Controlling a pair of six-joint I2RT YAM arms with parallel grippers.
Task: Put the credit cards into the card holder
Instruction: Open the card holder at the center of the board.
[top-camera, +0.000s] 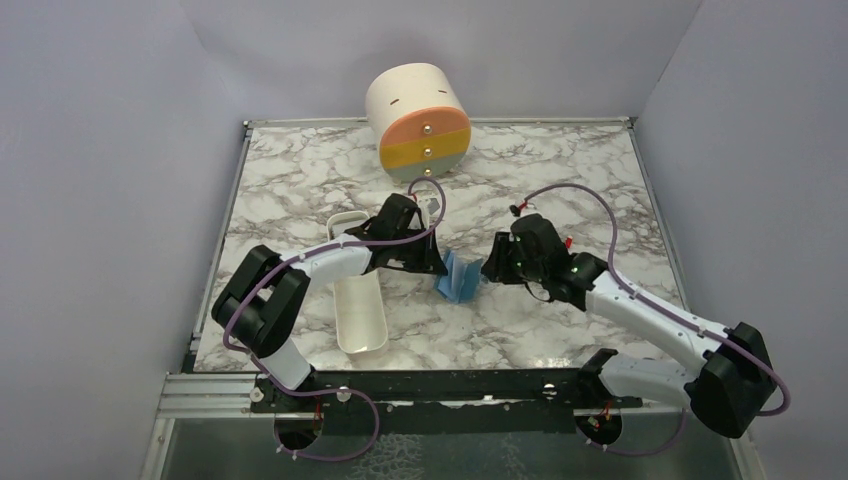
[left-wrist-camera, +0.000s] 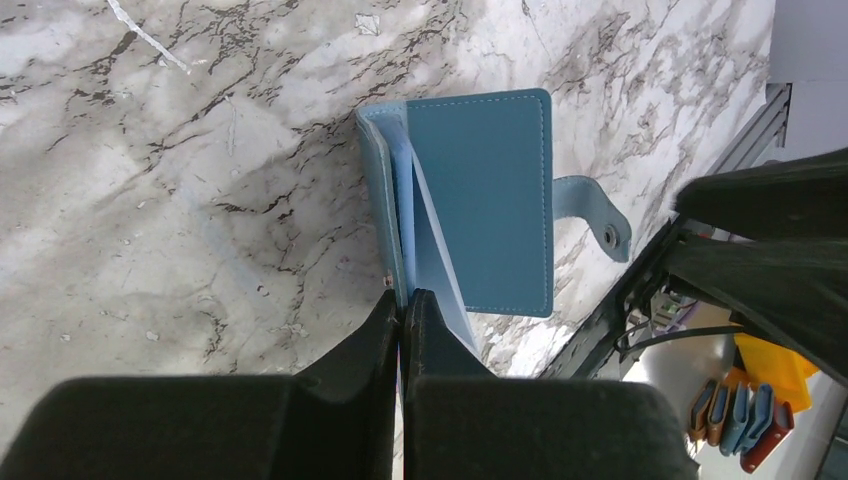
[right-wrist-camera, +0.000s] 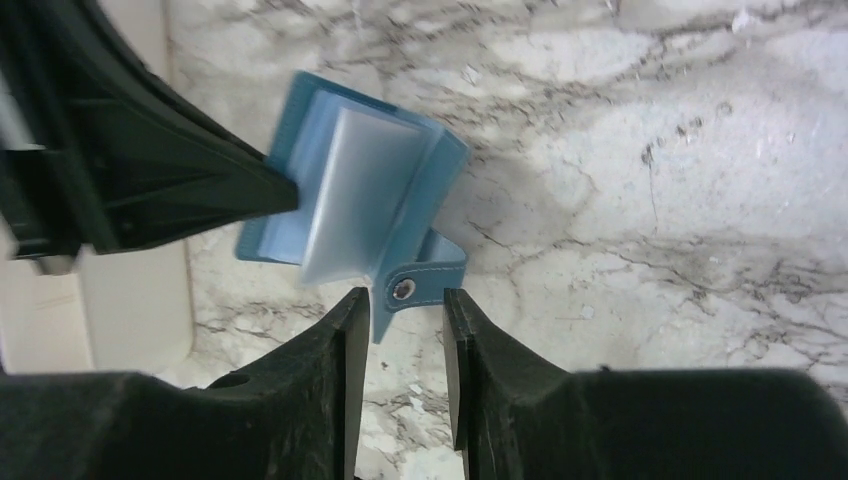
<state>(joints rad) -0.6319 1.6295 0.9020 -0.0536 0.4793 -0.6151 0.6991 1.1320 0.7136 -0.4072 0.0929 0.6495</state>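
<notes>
The blue card holder (top-camera: 458, 277) stands half open on its edge on the marble between my two arms. My left gripper (left-wrist-camera: 402, 300) is shut on the edge of one cover, and the other cover (left-wrist-camera: 480, 200) stands at an angle with its snap strap (left-wrist-camera: 595, 215) sticking out. My right gripper (right-wrist-camera: 402, 296) is open. The strap's silvery stud (right-wrist-camera: 403, 290) sits between its fingertips with a gap on each side. A pale blurred leaf (right-wrist-camera: 350, 190) shows inside the holder; I cannot tell whether it is a sleeve or a card. No credit cards show plainly.
A long white tray (top-camera: 358, 300) lies partly under the left arm. The cream cylinder with orange, yellow and grey drawers (top-camera: 420, 125) stands at the back. The metal rail (top-camera: 400, 385) runs along the near edge. Walls close in on three sides.
</notes>
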